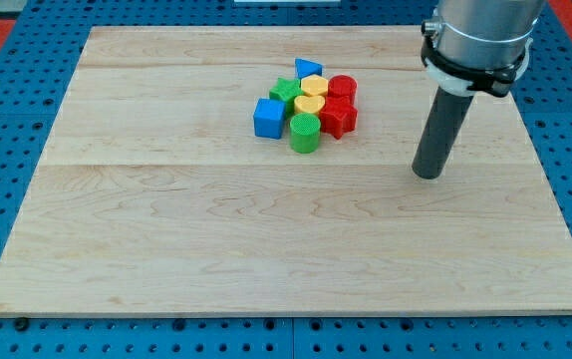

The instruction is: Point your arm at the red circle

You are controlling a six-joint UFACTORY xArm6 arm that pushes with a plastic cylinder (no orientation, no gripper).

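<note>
My tip (428, 175) rests on the wooden board (166, 249) in the view's right half, roughly level with the board's middle height, with bare wood all around it. The arm carries no gripper; it ends in a plain dark rod, so there is nothing to open, close or clamp, and the rod touches no block. The red circle (342, 88) lies to the view's left of my tip and somewhat toward the view's top, well apart from it, with open board between the two. This red circle forms the right-hand edge of a tight cluster of blocks set just above the board's centre. Directly below the red circle, and touching it, sits a second red block (338, 118) of irregular, star-like outline. To the view's left of the red circle stand two yellow blocks, the upper yellow block (315, 87) and the lower yellow block (309, 104), the lower one rounded in outline. A blue triangle (308, 68) occupies the cluster's top. A green star-shaped block (285, 91) lies at the upper left, a blue cube (268, 118) at the far left, and a green cylinder (304, 133) at the cluster's bottom. The cluster blocks stand packed against one another.
</note>
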